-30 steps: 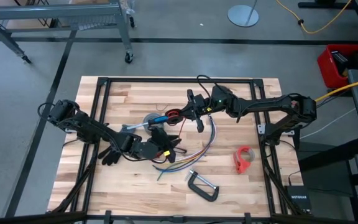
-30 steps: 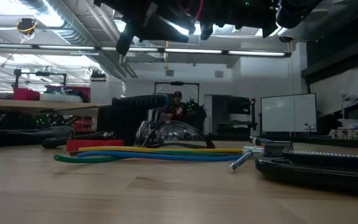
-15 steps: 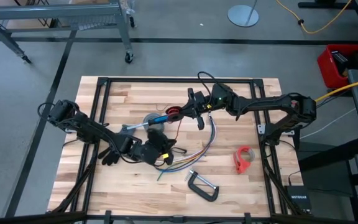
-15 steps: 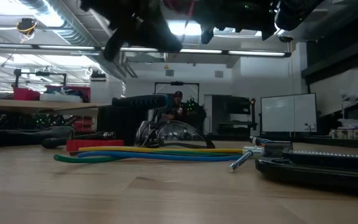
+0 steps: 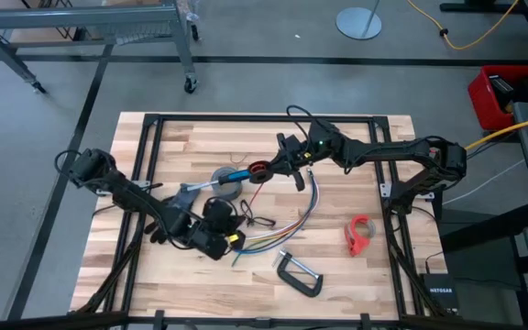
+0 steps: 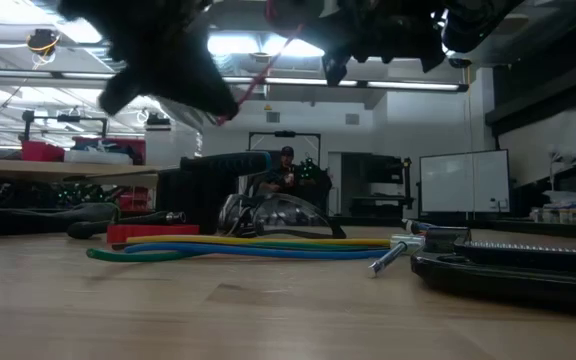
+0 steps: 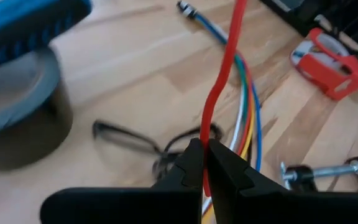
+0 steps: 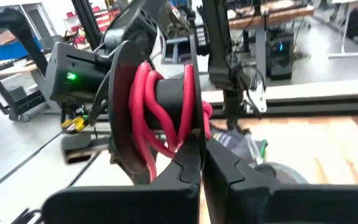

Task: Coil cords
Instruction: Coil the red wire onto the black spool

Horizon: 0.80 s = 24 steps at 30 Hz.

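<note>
Red cord [image 7: 219, 81] runs taut from a black-cored spool [image 8: 160, 106], wound in loose red loops, held up over table centre. Right gripper [image 8: 202, 152] pinches the spool rim, left gripper [image 7: 205, 163] is pressed together on the red cord. Coloured strand bundle [image 5: 293, 218] lies on the table [image 5: 154, 156]. "NETGEAR" box [image 5: 440, 293] sits at the right edge.

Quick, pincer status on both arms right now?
Left pincer: closed on the red cord.
Right pincer: closed on the spool wound with red cord.

overhead, table-level, two wrist cameras
</note>
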Each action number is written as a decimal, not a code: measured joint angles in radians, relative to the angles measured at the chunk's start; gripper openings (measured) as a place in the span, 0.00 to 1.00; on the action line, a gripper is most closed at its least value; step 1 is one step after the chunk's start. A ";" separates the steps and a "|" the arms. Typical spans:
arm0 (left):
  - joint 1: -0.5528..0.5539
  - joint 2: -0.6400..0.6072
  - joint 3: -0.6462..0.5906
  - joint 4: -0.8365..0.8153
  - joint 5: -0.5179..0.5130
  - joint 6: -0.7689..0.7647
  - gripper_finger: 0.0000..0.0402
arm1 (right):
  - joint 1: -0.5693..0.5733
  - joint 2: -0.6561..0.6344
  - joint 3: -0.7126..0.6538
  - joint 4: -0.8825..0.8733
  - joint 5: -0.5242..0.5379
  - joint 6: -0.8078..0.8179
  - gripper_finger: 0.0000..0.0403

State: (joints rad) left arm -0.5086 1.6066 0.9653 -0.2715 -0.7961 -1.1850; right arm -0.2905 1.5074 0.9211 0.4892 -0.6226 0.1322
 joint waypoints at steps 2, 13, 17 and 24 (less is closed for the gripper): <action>-0.018 0.000 0.000 -0.052 -0.001 -0.068 0.00 | 0.000 0.000 0.000 -0.018 -0.010 -0.001 0.01; -0.127 0.000 0.000 -0.284 0.004 -0.413 0.00 | 0.000 0.000 0.000 -0.156 -0.025 -0.017 0.01; -0.164 0.000 0.000 -0.341 0.001 -0.515 0.00 | 0.000 0.000 0.000 -0.182 -0.025 -0.032 0.01; -0.226 0.000 -0.001 -0.442 0.000 -0.677 0.00 | 0.000 0.000 0.001 -0.186 -0.025 -0.032 0.01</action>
State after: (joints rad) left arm -0.7348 1.6062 0.9648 -0.7130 -0.7960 -1.8615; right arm -0.2901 1.5078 0.9218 0.3029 -0.6476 0.0998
